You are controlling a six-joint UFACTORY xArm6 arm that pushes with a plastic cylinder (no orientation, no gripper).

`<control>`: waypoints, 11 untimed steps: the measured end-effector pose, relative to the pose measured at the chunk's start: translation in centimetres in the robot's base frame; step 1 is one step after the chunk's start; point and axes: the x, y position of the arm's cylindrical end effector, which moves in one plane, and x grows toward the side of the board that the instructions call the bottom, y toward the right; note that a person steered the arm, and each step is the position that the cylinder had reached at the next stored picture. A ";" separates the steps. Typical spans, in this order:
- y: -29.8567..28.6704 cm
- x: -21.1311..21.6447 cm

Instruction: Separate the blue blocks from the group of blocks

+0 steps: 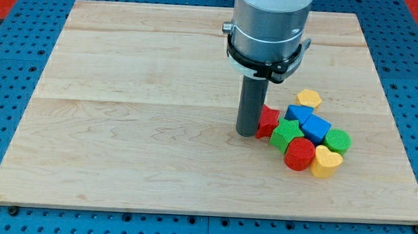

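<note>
A tight group of blocks lies at the view's right of the wooden board (122, 127). Two blue blocks sit in its middle: a blue cube (296, 113) and a blue wedge-like block (314, 127). Around them are a yellow hexagon (309, 99) at the top, a red block (268, 121) at the left, a green star (287, 135), a red cylinder (299, 155), a yellow heart (326, 162) and a green round block (338, 141). My tip (247, 132) stands on the board, touching the red block's left side.
The arm's grey body (267, 27) hangs over the board's top middle. A blue perforated table (11, 64) surrounds the board. Red patches show at the view's top corners.
</note>
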 end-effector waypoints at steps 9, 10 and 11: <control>16.0 10.8; 16.7 8.3; 17.4 4.6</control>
